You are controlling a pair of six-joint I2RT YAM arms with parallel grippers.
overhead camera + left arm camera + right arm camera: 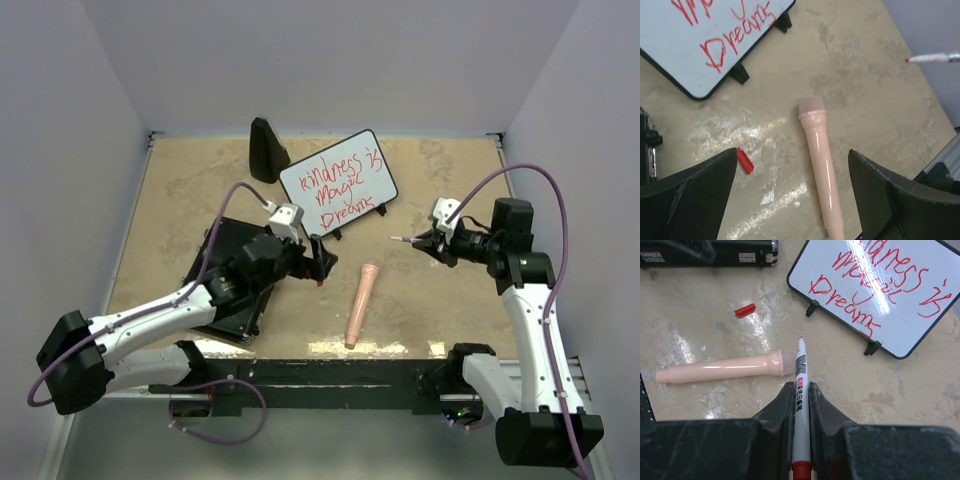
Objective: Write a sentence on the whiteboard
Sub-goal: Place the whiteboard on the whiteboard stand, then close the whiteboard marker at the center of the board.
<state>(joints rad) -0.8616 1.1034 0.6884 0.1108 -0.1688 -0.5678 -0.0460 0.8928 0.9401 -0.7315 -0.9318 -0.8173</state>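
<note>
The left gripper (pixel 792 167) hangs with its jaws spread wide and empty. In its wrist view a pink microphone (pixel 822 170) lies on the table under the gap, with a red cap (pixel 744 160) at 8 o'clock from the microphone's head. The right gripper (pixel 801 388) is clamped on a red marker (pixel 800 365), whose tip points to 12 o'clock in its wrist view, clear of the board. From overhead, the whiteboard (pixel 338 182) stands at the table's 12 o'clock, bearing red handwriting.
</note>
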